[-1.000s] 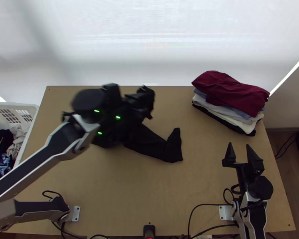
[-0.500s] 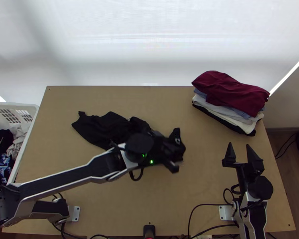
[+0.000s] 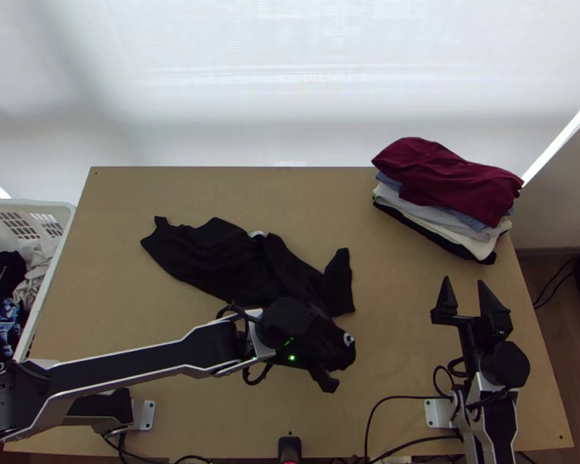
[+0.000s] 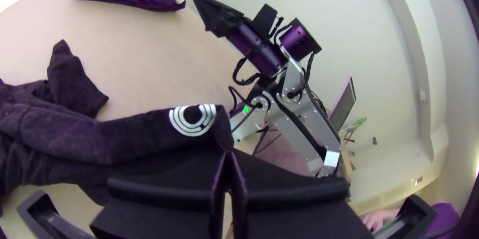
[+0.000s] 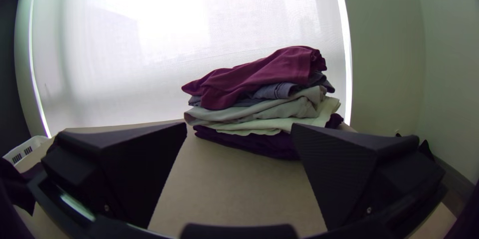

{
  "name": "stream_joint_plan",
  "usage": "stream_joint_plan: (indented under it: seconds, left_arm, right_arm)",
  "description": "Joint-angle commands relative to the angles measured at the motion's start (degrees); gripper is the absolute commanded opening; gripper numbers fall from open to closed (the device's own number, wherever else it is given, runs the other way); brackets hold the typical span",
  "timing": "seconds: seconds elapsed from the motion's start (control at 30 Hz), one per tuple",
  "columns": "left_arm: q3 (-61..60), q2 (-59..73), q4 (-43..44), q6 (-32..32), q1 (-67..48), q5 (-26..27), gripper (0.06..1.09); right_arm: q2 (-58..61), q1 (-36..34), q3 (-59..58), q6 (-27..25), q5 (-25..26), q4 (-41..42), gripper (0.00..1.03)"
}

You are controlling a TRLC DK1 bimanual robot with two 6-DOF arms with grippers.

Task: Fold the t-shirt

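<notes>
Well, left arm (image 3: 147,362) low over t-shirt (image 3: 213,259).

- Shirt (image 3: 205,251): in left gripper (image 3: 335,357), also beyond it, leftward
- Stack (image 3: 445,174): on table (image 3: 398,332), ahead of right gripper (image 3: 464,281)
- Basket (image 3: 35,204): well left of left gripper

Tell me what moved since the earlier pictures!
The left tool swung right and toward the near edge of the table, taking a printed part of the shirt along. It grips the shirt; I can't tell when it grabbed on. The right tool and pile stayed put.
</notes>
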Motion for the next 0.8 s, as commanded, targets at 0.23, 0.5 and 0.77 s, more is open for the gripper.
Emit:
stream_joint_plan:
  seconds: [0.23, 0.5, 0.77]
  left_arm:
    - [-2.67, -2.98, -3.07, -0.39, -0.53, 14.33, 0.23]
    - [-2.14, -4.04, -2.28, 0.05, 2.90, 14.33, 1.04]
    - [-1.17, -6.15, -3.07, -1.80, 13.88, 13.98, 1.04]
  right_arm:
    - [-0.16, -0.20, -0.27, -0.40, 0.47, -0.89, 0.98]
    - [-0.16, -0.20, -0.27, -0.40, 0.47, -0.89, 0.98]
    - [-0.16, -0.20, -0.27, -0.40, 0.47, -0.89, 0.98]
